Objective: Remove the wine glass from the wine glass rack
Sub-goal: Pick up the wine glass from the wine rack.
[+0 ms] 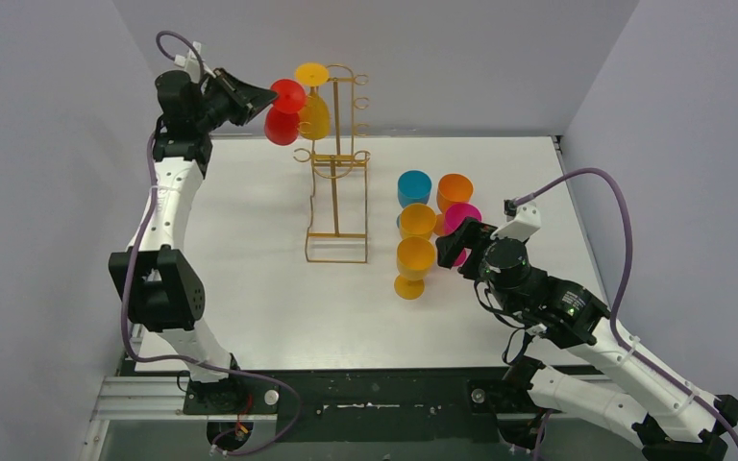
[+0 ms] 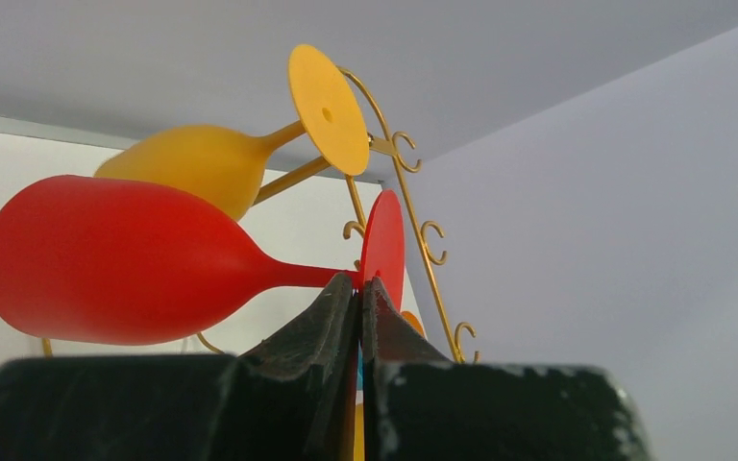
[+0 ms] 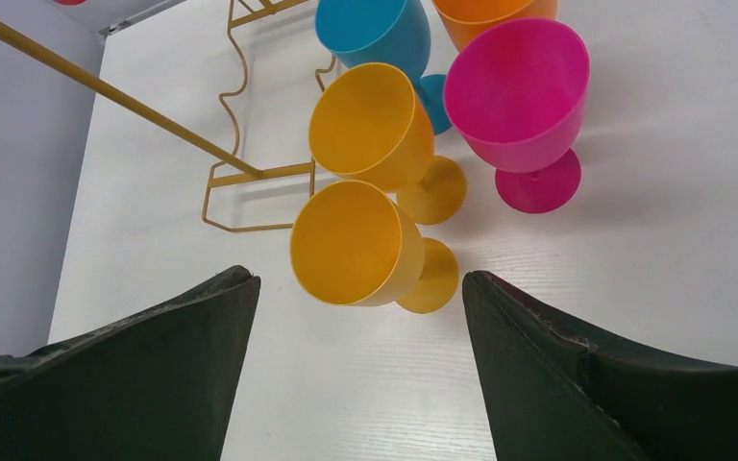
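Your left end effector point(image 2: 358, 288) is clamping the red wine glass point(image 2: 106, 259) by its stem, probably so its foot can slip off the wine glass rack point(image 1: 335, 202).

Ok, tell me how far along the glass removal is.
Done: five glasses stand on the table beside the wine glass rack. In hand: the left gripper is shut on the stem of the red glass at the rack's top; whether it is clear of the wire is unclear. Left: the yellow glass hangs on the rack. The right gripper is open.
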Action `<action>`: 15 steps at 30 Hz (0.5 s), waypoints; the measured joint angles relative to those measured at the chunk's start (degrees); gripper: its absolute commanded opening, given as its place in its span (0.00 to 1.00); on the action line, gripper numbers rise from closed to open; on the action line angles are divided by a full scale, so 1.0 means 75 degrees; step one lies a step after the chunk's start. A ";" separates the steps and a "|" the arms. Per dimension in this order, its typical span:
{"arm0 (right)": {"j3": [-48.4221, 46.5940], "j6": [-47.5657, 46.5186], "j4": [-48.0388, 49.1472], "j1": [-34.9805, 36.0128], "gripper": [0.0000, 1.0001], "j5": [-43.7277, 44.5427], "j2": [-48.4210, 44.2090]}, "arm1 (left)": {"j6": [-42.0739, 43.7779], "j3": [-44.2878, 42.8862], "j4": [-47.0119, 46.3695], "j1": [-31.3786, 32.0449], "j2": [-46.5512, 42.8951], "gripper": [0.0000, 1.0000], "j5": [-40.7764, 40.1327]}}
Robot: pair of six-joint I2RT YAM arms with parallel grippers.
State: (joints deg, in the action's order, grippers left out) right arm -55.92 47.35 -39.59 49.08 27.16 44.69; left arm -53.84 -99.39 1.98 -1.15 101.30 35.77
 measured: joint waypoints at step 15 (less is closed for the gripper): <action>0.0006 -0.0003 0.0061 0.0000 0.83 -0.0096 0.0006 | 0.0050 0.1198 -0.0667 -0.0667 -0.0772 0.00 0.1241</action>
State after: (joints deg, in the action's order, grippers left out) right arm -55.88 47.33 -39.13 49.08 26.44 44.73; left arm -53.47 -90.41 -3.03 -6.15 95.50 45.08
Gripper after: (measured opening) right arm 0.815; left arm 0.019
